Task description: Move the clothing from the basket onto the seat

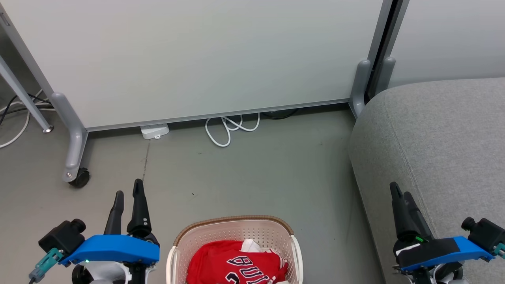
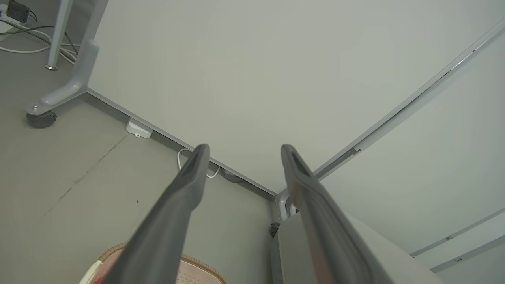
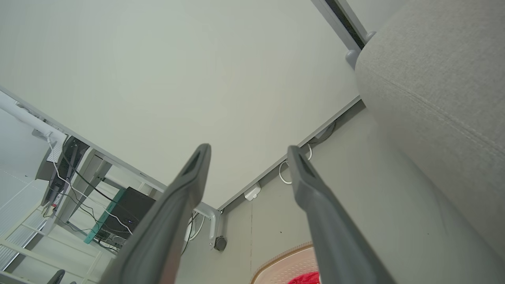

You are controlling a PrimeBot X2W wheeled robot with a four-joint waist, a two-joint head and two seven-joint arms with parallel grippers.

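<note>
A: We get soft, even, fairly bright light in the head view. The floor (image 1: 244,177) and the pale panel (image 1: 197,59) read matte and flat.

B: We see faint shadows only: a dark strip under the panel's lower edge and a soft one on the floor along the seat (image 1: 434,138).

A: In both wrist views we find straight lines bowing toward the picture edges. The panel's rail (image 2: 414,100) curves.

B: We also see the fingers (image 2: 169,225) of the left gripper (image 2: 242,148) and the right gripper (image 3: 248,148) go soft near the lens, while the far floor stays sharp.

A: The clothing (image 1: 236,264) shows saturated red, its lettering crisp.
</note>
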